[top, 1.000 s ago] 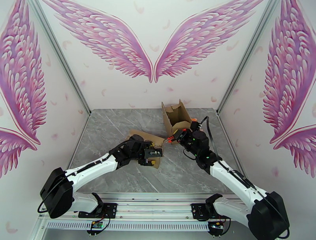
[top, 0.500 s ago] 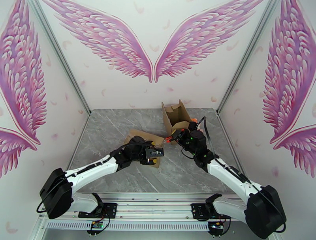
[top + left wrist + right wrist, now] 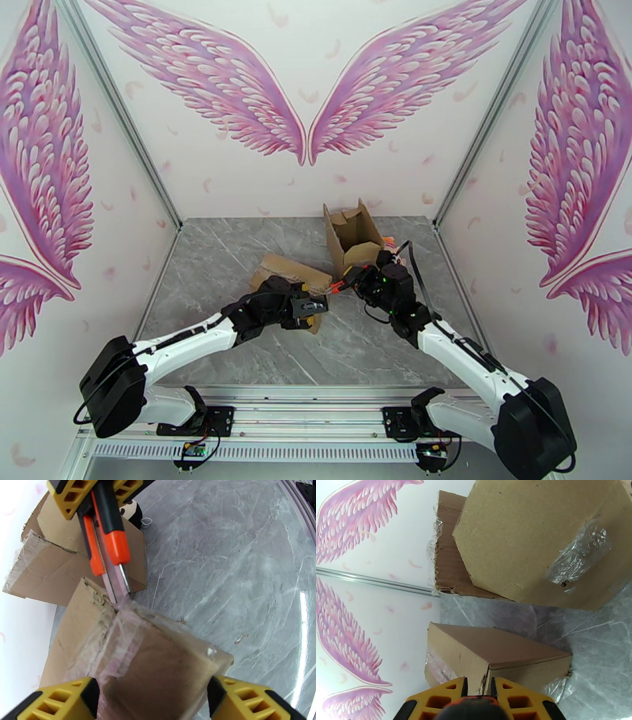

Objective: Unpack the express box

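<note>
The express box (image 3: 283,271) is a flat, sealed brown carton lying mid-table. Clear tape covers its seam (image 3: 130,638). My left gripper (image 3: 310,306) is shut on its near end, and the yellow fingers (image 3: 59,699) press both sides of the box (image 3: 158,661). My right gripper (image 3: 353,278) is shut on an orange-and-black utility knife (image 3: 338,285). The blade (image 3: 117,584) points down at the taped edge and touches it. In the right wrist view the knife handle (image 3: 478,708) sits between the fingers (image 3: 434,701), just above the box (image 3: 501,649).
An opened carton (image 3: 351,227) stands upright behind the right gripper, its flaps near the knife (image 3: 537,535) (image 3: 47,567). A small black-and-white item (image 3: 132,509) lies beside it. Bare marble table (image 3: 213,253) spreads to the left and front, bounded by the walls' metal posts.
The right gripper has hardly moved with the knife, keeping the blade at the box's edge. The left gripper has shifted slightly along the box and narrowed a little.
</note>
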Available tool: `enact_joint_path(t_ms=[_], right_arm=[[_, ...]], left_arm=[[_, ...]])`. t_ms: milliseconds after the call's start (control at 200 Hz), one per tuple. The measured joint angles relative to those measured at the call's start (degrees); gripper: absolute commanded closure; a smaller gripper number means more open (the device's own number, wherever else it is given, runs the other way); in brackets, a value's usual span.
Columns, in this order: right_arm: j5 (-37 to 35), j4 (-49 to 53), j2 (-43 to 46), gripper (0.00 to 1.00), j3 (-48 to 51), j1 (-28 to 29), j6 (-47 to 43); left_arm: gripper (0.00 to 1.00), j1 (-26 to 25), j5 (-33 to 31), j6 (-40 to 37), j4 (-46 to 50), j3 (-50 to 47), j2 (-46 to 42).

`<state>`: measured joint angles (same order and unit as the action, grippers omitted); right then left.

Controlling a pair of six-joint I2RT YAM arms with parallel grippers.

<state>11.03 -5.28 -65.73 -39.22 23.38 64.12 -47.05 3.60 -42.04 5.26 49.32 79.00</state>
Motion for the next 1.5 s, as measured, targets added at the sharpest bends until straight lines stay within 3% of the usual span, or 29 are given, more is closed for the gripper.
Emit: enact_joint_path(t_ms=[280,810,1134,1504], right_arm=[[3.41,-6.16,-1.14,1.0,3.21,-1.46,5.14],[19.41,-10.01,-5.09,1.0,3.23,-6.93,3.76],[27.58,-12.59,-8.85,1.0,2.36,-9.79,2.45],[29.35,-12.72,-9.86,1.0,2.19,-10.64,5.95]], left_arm=[[0.23,1.22,2.01,-1.55,0.02,-0.11,0.0],[0.23,8.11,15.21,-8.35,2.27,0.5,0.83],[0.23,9.9,17.92,-11.47,3.8,2.03,2.49],[0.23,10.29,18.97,-12.46,3.87,2.58,3.37]])
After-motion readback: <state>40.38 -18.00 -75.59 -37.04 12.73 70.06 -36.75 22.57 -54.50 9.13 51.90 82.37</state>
